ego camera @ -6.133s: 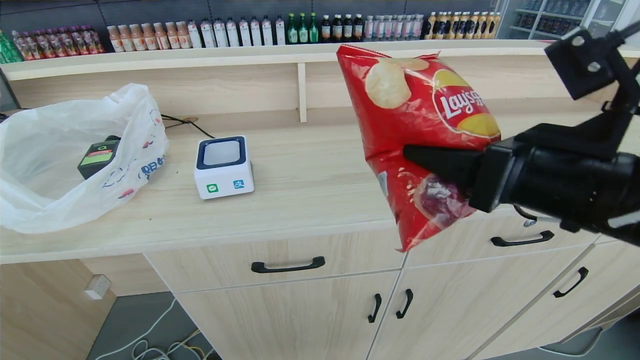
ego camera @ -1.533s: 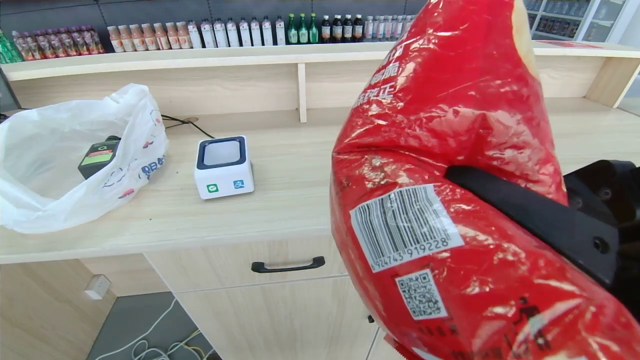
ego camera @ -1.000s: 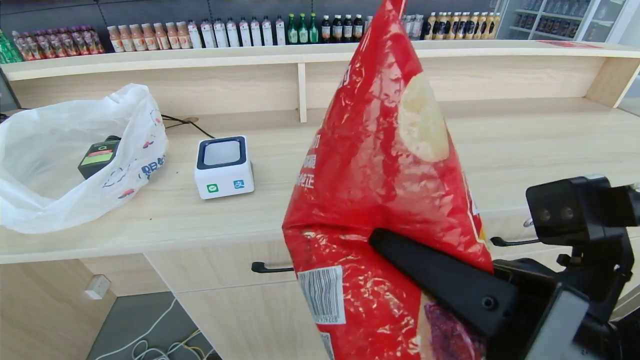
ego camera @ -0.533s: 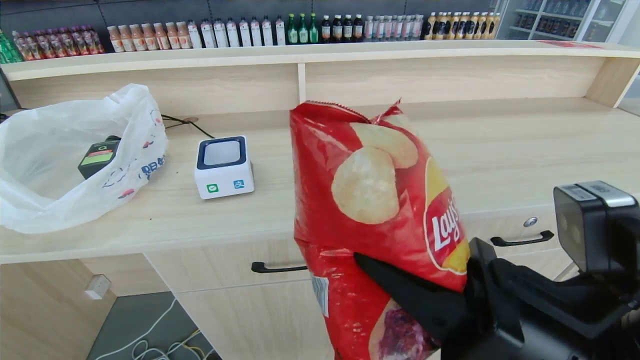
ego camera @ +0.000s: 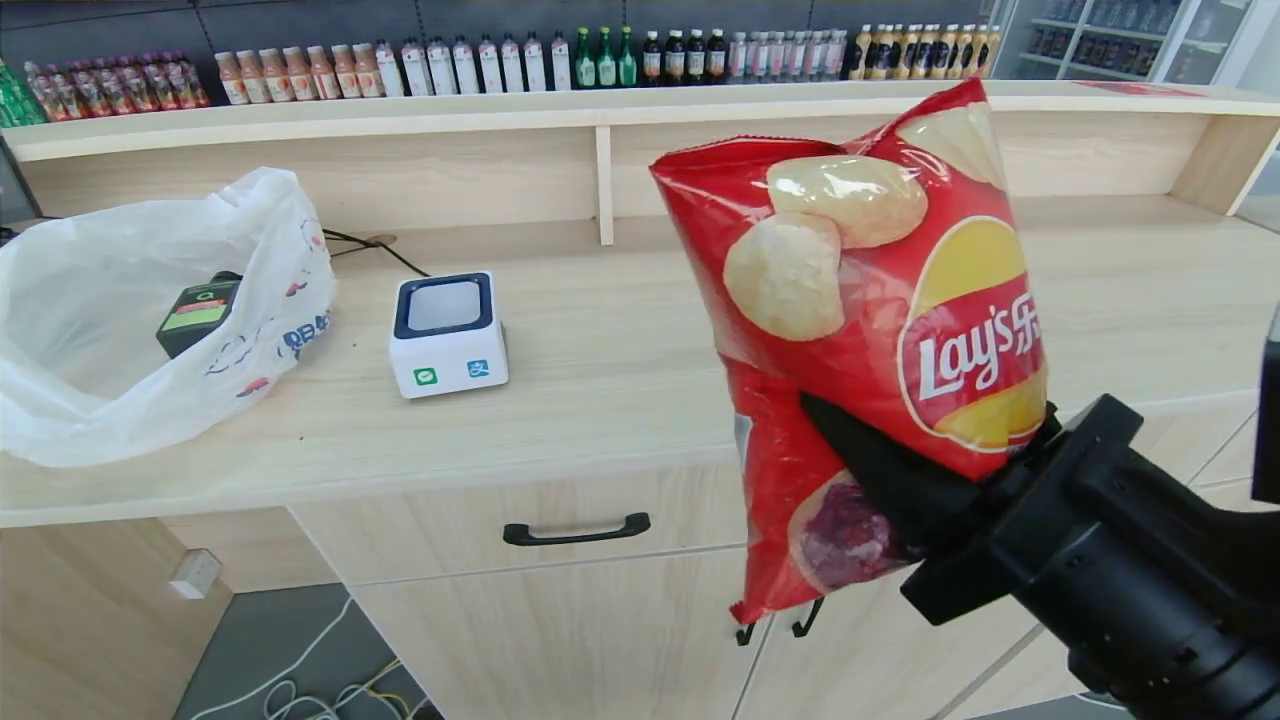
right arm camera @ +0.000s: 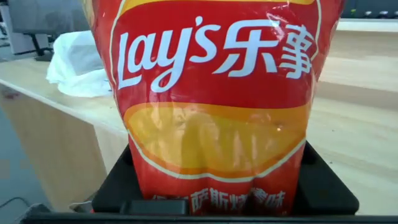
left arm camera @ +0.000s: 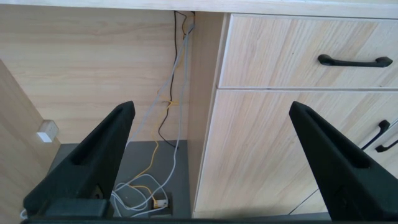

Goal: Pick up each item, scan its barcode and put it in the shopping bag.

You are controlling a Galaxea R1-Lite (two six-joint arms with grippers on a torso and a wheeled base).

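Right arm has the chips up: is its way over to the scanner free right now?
Probably yes. The right gripper holds the chip bag in the air, right of the scanner, and the counter between them lies bare. The shopping bag sits left of the scanner, off the path.

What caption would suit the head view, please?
Right gripper holds the chip bag aloft; scanner and shopping bag sit on the counter.

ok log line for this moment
right gripper: shut on chip bag, right of scanner | left gripper: open, by cabinet | shopping bag: one item inside
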